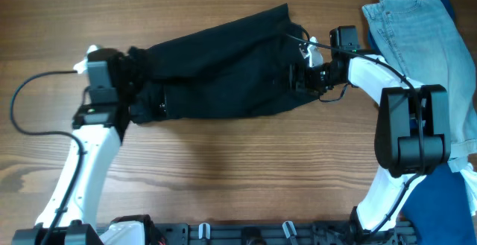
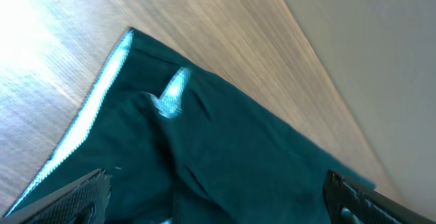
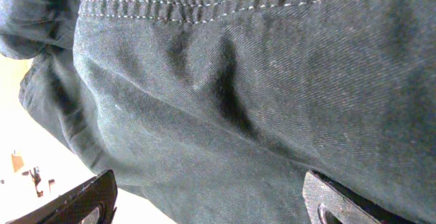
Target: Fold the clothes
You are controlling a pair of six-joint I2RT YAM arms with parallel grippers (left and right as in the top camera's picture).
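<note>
A brown wood-grain bench [image 1: 223,170] is carrying everything. A large plain black garment of soft matte fabric [image 1: 223,66] is lying across the bench's middle, stretching from left of centre to just right of centre and sitting crumpled rather than flat. A pair of light blue denim jeans [image 1: 417,21] is lying at the far right corner, well apart from the black garment, and a dark blue fabric piece [image 1: 462,193] is showing along the right edge beside the jeans. The white and black right arm [image 1: 410,126] is reaching in from the near right, and the white and black left arm [image 1: 89,156] is reaching in from the near left. The left gripper [image 2: 214,203] is hovering over the garment's left end with its fingers [image 2: 75,197] spread wide. The right gripper [image 3: 211,200] is sitting at the garment's right end, fingers [image 3: 82,197] also spread wide, with stitched black cloth filling its wrist view. A small white scrap [image 1: 304,49] is showing at the garment's left end, too small to identify.
</note>
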